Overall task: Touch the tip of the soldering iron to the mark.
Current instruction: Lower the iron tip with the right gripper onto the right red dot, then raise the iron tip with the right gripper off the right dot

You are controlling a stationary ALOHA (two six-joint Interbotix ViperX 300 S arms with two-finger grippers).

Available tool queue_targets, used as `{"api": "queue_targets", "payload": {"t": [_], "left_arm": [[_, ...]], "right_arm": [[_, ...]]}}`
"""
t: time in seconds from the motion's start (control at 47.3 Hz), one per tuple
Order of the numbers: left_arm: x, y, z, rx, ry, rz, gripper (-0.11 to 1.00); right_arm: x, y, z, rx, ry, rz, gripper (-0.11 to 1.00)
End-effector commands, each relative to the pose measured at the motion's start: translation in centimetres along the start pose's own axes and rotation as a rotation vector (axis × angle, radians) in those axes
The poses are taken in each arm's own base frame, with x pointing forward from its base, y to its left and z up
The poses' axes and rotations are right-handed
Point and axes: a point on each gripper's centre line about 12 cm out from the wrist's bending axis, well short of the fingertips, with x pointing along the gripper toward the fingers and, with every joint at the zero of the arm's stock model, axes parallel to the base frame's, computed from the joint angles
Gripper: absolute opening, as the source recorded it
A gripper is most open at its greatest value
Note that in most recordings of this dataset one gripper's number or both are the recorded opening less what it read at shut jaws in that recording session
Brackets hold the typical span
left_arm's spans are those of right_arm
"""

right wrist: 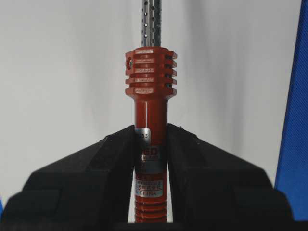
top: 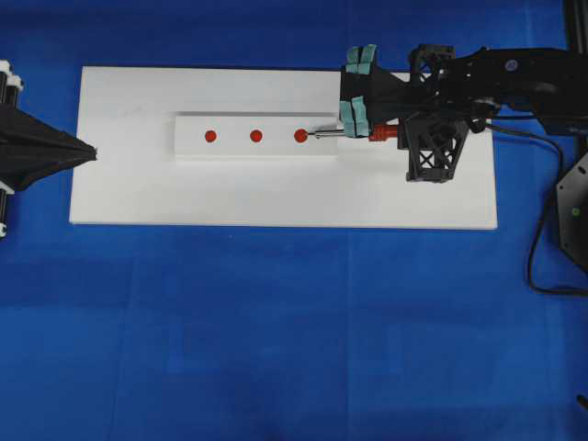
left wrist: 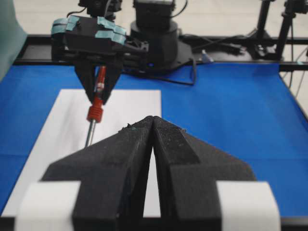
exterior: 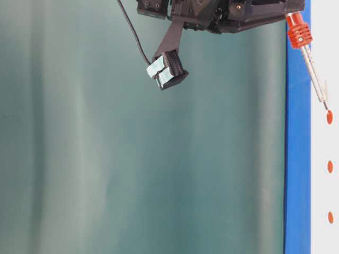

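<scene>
The soldering iron (top: 381,134) lies roughly level over the white board, its red ribbed handle (right wrist: 150,72) clamped in my right gripper (right wrist: 150,129), which is shut on it. Its silver shaft (top: 327,134) points left along a raised white strip (top: 230,152). The tip (top: 311,135) sits at the right edge of the rightmost red mark (top: 300,136); in the table-level view the tip (exterior: 324,106) is just short of that mark (exterior: 329,117), and contact cannot be told. My left gripper (top: 92,152) rests shut and empty at the board's left edge, fingertips (left wrist: 144,122) together.
Two more red marks (top: 256,136) (top: 210,136) lie further left on the strip. The white board (top: 276,197) sits on blue cloth (top: 276,331). The black cord (top: 537,220) loops down at the right. The right arm's base (left wrist: 154,33) stands to the right of the board.
</scene>
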Motion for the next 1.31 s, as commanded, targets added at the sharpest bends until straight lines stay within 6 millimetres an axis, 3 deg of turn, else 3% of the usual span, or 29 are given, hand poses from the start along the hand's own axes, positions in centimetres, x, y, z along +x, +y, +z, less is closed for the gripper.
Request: {"api": "queue_targets", "payload": {"t": [0.0, 0.275, 0.908, 1.289], "left_arm": [[0.1, -0.1, 0.5, 0.001, -0.02, -0.003, 0.02], [0.1, -0.1, 0.5, 0.001, -0.02, -0.003, 0.02], [0.1, -0.1, 0.5, 0.004, -0.02, -0.003, 0.02], [0.1, -0.1, 0.6, -0.002, -0.021, -0.003, 0.02]], "right_arm": [[-0.8, 0.0, 0.8, -0.002, -0.029, 0.0, 0.07], [-1.8, -0.1, 1.1, 0.002, -0.043, -0.002, 0.07], [-12.9, -1.1, 3.3, 0.025, -0.121, -0.027, 0.07], [-13.1, -1.0, 3.1, 0.026, -0.118, -0.025, 0.07]]}}
